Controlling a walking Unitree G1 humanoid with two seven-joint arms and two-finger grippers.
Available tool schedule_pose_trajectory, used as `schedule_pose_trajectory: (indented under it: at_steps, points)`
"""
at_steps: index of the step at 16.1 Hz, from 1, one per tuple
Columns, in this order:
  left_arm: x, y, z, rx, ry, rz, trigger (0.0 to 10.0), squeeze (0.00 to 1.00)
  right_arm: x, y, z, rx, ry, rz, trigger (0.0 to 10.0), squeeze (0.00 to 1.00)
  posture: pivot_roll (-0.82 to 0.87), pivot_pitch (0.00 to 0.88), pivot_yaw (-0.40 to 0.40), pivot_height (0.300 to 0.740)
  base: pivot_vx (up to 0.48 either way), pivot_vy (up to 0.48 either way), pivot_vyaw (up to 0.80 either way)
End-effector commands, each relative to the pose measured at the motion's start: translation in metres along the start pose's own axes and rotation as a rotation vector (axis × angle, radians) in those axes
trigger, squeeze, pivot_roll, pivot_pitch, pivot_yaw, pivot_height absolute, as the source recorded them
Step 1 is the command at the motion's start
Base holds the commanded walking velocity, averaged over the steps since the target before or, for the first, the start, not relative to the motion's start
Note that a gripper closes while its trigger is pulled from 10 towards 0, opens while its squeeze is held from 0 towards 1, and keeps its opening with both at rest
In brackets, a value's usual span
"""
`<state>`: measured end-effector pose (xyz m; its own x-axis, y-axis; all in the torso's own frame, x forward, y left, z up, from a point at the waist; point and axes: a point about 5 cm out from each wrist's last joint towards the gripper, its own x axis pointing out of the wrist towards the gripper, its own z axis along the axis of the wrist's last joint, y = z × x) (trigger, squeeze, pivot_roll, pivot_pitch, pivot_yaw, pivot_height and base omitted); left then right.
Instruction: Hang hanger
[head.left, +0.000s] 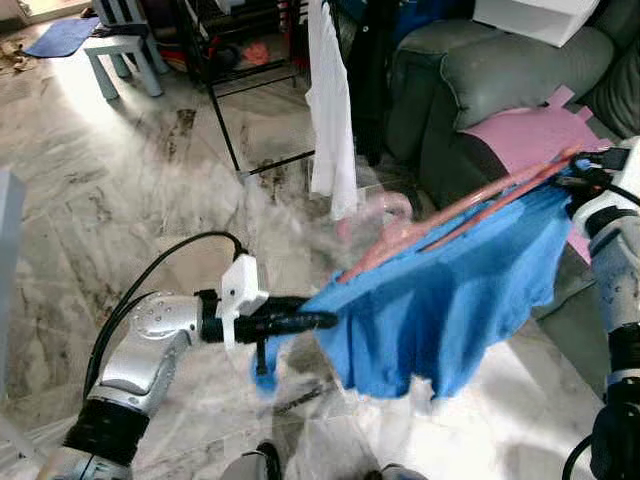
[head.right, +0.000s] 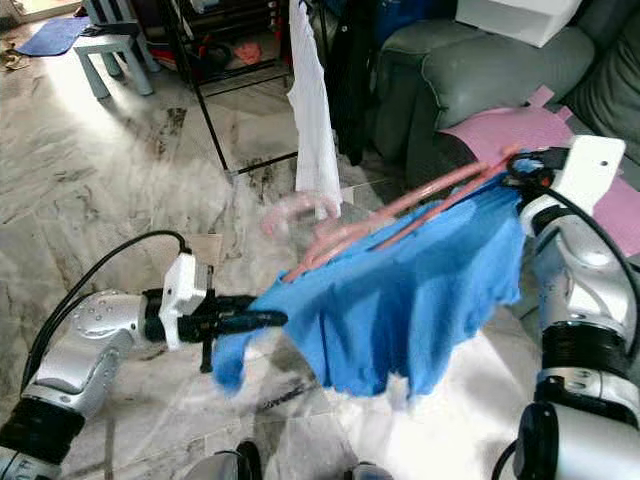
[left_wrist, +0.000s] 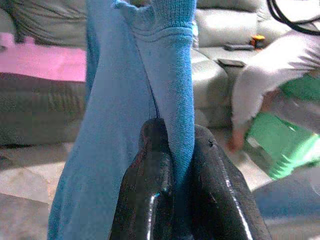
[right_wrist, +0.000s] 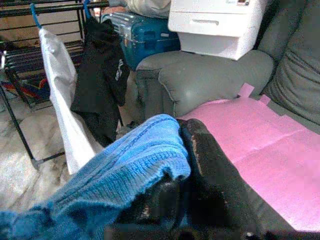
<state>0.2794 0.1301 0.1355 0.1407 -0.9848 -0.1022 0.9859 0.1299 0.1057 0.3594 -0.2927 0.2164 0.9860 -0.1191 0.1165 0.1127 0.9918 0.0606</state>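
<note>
Left gripper, lower centre, pinching blue shirt hem. Right gripper, right edge, clamped on shirt's far end and pink hanger, mid-frame. Risk: shirt slides off tilted hanger before rack, upper left.

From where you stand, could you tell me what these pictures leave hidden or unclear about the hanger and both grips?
- Pink hanger: its hook is blurred in the eye views.
- Right gripper: the blue garment drapes over its fingers in the right wrist view, so its grip is unclear.
- Clothes rack: its top rail is cut off by the upper edge.
- Left gripper is shut on the garment's edge.
</note>
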Motion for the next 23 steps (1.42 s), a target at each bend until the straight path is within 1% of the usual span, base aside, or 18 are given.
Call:
schedule_pose_trajectory:
  at_steps: [1, 3, 4, 6, 7, 8, 10, 11, 12, 14, 15, 16, 17, 18, 19, 20, 22, 23]
  points:
    - [-0.008, -0.007, -0.015, -0.057, 0.068, -0.037, 0.0, 0.0, -0.001, -0.01, 0.006, -0.004, -0.031, -0.041, 0.0, 0.0, -0.09, 0.182, 0.01, 0.74, 0.0, 0.0, 0.0]
    - [-0.012, -0.006, -0.029, -0.074, 0.125, -0.017, 0.0, 0.0, 0.0, -0.006, 0.007, -0.007, -0.04, -0.026, 0.0, 0.0, -0.09, 0.18, 0.013, 0.74, 0.0, 0.0, 0.0]
    - [-0.017, -0.003, -0.042, -0.099, 0.167, 0.025, 0.0, 0.0, 0.001, -0.002, 0.012, -0.021, -0.064, -0.008, 0.0, 0.0, -0.09, 0.18, 0.014, 0.74, 0.0, 0.0, 0.0]
    - [-0.02, -0.001, -0.05, -0.121, 0.201, 0.058, 0.0, 0.0, 0.002, 0.001, 0.016, -0.034, -0.083, 0.016, 0.0, 0.0, -0.09, 0.179, 0.012, 0.74, 0.0, 0.0, 0.0]
    - [-0.02, 0.001, -0.054, -0.11, 0.229, 0.086, 0.0, 0.0, 0.002, 0.006, 0.02, -0.04, -0.098, 0.051, 0.0, 0.0, -0.09, 0.177, 0.012, 0.74, 0.0, 0.0, 0.0]
    - [-0.02, 0.004, -0.054, -0.111, 0.221, 0.117, 0.0, 0.0, 0.002, 0.008, 0.022, -0.054, -0.104, 0.07, 0.0, 0.0, -0.09, 0.176, 0.012, 0.74, 0.0, 0.0, 0.0]
    - [-0.021, 0.018, -0.056, -0.111, 0.197, 0.276, 0.0, 0.0, 0.002, 0.016, 0.025, -0.073, -0.121, 0.116, 0.0, 0.0, -0.1, 0.175, 0.012, 0.74, 0.0, 0.0, 0.0]
    - [-0.021, 0.02, -0.057, -0.115, 0.194, 0.297, 0.0, 0.0, 0.001, 0.017, 0.025, -0.08, -0.122, 0.124, 0.0, 0.0, -0.1, 0.172, 0.013, 0.74, 0.0, 0.0, 0.0]
    - [-0.023, 0.023, -0.061, -0.085, 0.236, 0.328, 0.0, 0.0, 0.0, 0.021, 0.025, -0.077, -0.124, 0.145, 0.0, 0.0, -0.1, 0.172, 0.013, 0.74, 0.0, 0.0, 0.0]
    - [-0.02, 0.026, -0.071, -0.045, 0.36, 0.391, 0.0, 0.0, -0.004, 0.047, 0.024, -0.13, -0.136, 0.258, 0.0, 0.0, -0.1, 0.17, 0.012, 0.74, 0.0, 0.0, 0.0]
    - [-0.02, 0.026, -0.071, -0.045, 0.36, 0.391, 0.0, 0.0, -0.004, 0.047, 0.024, -0.13, -0.136, 0.258, 0.0, 0.0, -0.1, 0.17, 0.012, 0.74, 0.0, 0.0, 0.0]
    - [-0.007, 0.034, -0.068, -0.024, 0.366, 0.491, 0.0, 0.0, -0.01, 0.072, 0.014, -0.167, -0.123, 0.351, 0.0, 0.0, -0.1, 0.165, 0.012, 0.74, 0.0, 0.0, 0.0]
    - [-0.004, 0.036, -0.067, -0.026, 0.362, 0.51, 0.0, 0.0, -0.011, 0.076, 0.011, -0.173, -0.118, 0.364, 0.0, 0.0, -0.1, 0.165, 0.011, 0.74, 0.0, 0.0, 0.0]
    - [0.005, 0.041, -0.064, -0.058, 0.325, 0.583, 0.0, 0.0, -0.015, 0.087, -0.001, -0.176, -0.094, 0.393, 0.0, 0.0, -0.1, 0.165, 0.011, 0.74, 0.0, 0.0, 0.0]
    - [0.01, 0.042, -0.062, -0.078, 0.303, 0.608, 0.0, 0.0, -0.017, 0.092, -0.006, -0.175, -0.084, 0.407, 0.0, 0.0, -0.1, 0.165, 0.011, 0.74, 0.0, 0.0, 0.0]
    - [0.024, 0.042, -0.06, -0.14, 0.24, 0.647, 0.0, 0.0, -0.023, 0.104, -0.019, -0.171, -0.05, 0.441, 0.0, 0.0, -0.1, 0.166, 0.011, 0.74, 0.0, 0.0, 0.0]
    - [0.041, 0.04, -0.054, -0.197, 0.157, 0.674, 0.0, 0.0, -0.033, 0.116, -0.035, -0.18, 0.004, 0.489, 0.0, 0.0, -0.09, 0.167, 0.014, 0.74, 0.0, 0.0, 0.0]
    - [0.053, 0.038, -0.048, -0.225, 0.105, 0.693, 0.0, 0.0, -0.042, 0.124, -0.049, -0.18, 0.06, 0.533, 0.0, 0.0, -0.09, 0.168, 0.015, 0.74, 0.0, 0.0, 0.0]
